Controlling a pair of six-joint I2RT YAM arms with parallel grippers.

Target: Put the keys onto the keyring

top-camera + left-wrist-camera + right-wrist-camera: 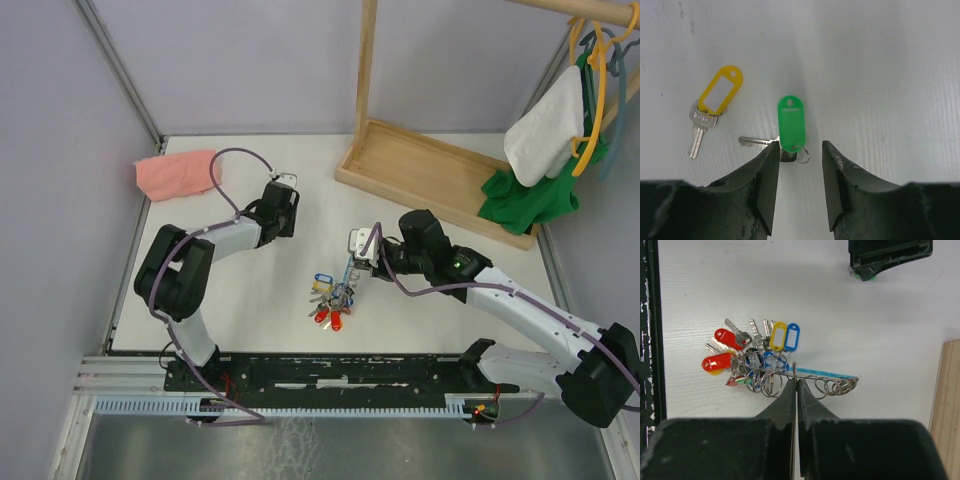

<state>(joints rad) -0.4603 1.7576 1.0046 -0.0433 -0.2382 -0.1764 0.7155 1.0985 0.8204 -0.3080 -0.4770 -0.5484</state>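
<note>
Two keys lie on the white table in the left wrist view: one with a green tag [791,121], one with a yellow tag [720,93]. My left gripper [800,149] is low over the green key, its jaws apart on either side of that key's small ring [802,154]; the left finger [766,172] covers part of the key's head. In the top view these keys are hidden under the left gripper [283,203]. My right gripper [796,382] is shut on the thin keyring [795,369], whose bunch of coloured keys [747,352] and light-blue tag [827,373] rest on the table.
A pink cloth [175,175] lies at the back left. A wooden rack base [430,172] stands at the back right, with white and green garments [545,150] on hangers above it. A black rail [330,372] runs along the near edge.
</note>
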